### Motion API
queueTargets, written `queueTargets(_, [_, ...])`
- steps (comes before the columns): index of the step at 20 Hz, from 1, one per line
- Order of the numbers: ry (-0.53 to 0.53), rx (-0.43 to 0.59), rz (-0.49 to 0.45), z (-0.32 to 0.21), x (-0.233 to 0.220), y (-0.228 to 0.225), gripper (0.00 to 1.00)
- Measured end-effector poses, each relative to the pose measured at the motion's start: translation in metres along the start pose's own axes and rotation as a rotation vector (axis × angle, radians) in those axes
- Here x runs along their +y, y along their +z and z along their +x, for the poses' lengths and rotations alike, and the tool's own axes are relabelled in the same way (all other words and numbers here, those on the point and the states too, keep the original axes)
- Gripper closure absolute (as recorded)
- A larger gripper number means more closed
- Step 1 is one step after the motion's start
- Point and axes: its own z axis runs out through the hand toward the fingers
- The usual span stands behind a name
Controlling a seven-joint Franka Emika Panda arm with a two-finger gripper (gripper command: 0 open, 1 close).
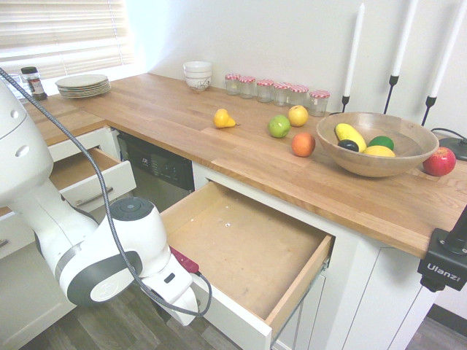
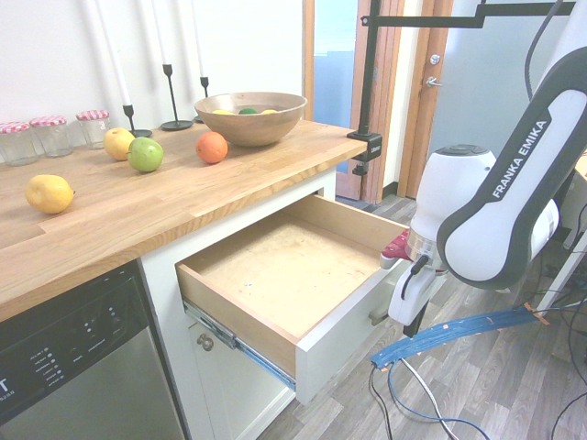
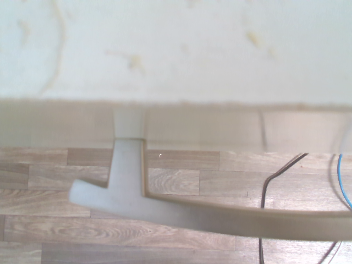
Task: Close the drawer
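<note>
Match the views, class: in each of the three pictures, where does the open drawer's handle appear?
First exterior view: the handle is mostly hidden behind the hand; it is on the near side of the drawer front.
Second exterior view: right of centre, a small bit beside the hand.
Wrist view: across the lower half, running to the right edge.
Shared landmark: the floor.

wood ctr (image 1: 157, 109) | fruit bowl (image 1: 377, 144), plates (image 1: 82, 85), wht bowls (image 1: 198, 75), jars (image 1: 264, 90), loose fruit (image 1: 303, 144), candlesticks (image 1: 346, 102)
</note>
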Motion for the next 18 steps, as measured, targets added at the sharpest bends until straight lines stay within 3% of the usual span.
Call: queueTargets(18, [0.041, 0.051, 0.073, 0.057, -0.069, -0.015, 1.0])
